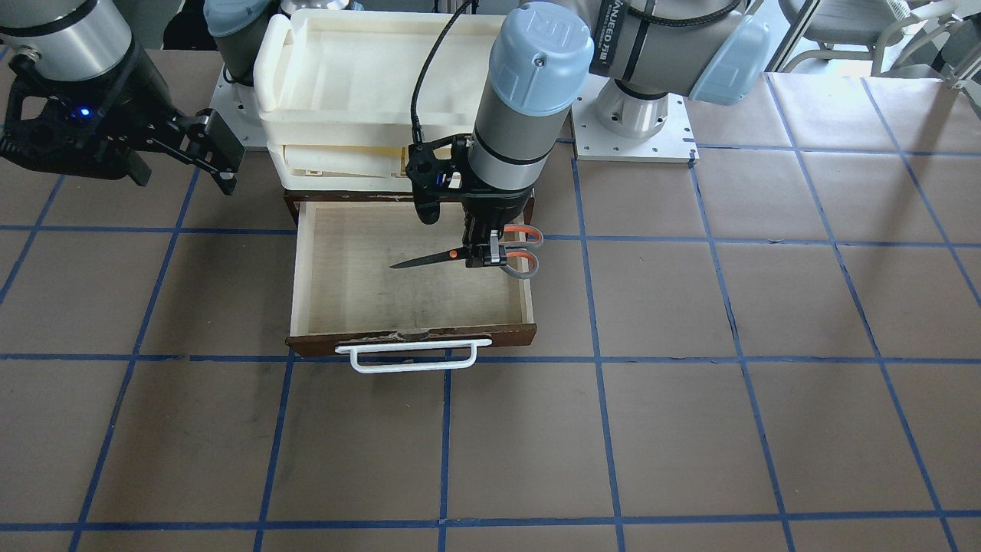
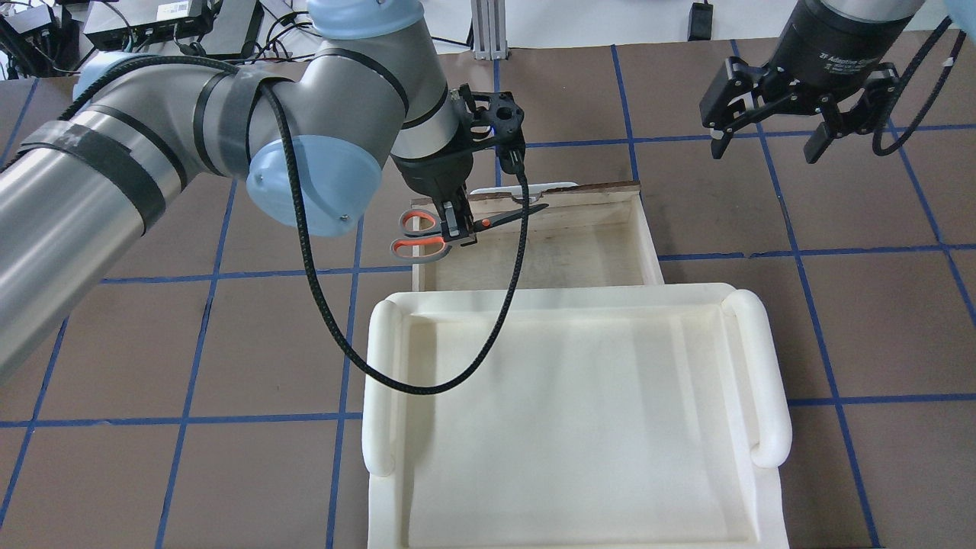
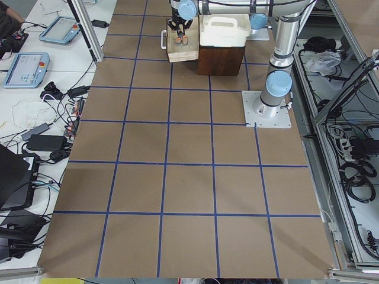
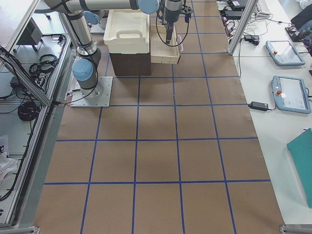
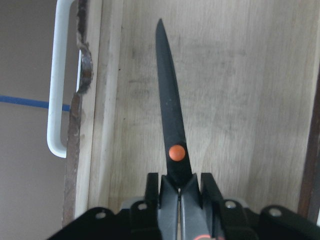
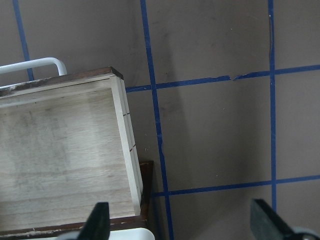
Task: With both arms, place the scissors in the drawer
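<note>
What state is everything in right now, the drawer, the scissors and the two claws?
drawer: pulled open, nothing lying on its plywood floor.
scissors: blades closed, held roughly level, blades over the drawer, handles out past its side wall.
left claw: shut on the scissors just behind the orange pivot.
right claw: open, holding nothing, off to the side of the drawer.
</note>
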Controlling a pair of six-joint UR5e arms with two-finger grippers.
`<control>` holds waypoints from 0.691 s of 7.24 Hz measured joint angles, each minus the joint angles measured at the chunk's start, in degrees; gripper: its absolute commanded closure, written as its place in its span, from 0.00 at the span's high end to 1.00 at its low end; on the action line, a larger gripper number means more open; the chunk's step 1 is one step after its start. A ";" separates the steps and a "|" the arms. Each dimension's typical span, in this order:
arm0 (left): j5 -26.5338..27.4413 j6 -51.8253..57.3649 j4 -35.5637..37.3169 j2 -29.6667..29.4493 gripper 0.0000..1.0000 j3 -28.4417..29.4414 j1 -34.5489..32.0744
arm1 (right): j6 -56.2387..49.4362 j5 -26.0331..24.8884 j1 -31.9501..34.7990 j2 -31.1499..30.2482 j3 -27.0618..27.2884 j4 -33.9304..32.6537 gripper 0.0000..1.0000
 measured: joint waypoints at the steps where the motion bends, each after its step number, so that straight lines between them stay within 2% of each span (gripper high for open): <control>1: 0.08 -1.56 1.04 -0.84 0.00 -0.03 -1.39 | 3.44 -0.47 2.58 0.43 -0.13 -1.46 1.00; 5: 0.59 -3.17 2.59 -2.94 0.00 -0.34 -3.29 | 0.81 -0.14 6.01 1.25 -0.14 -5.51 1.00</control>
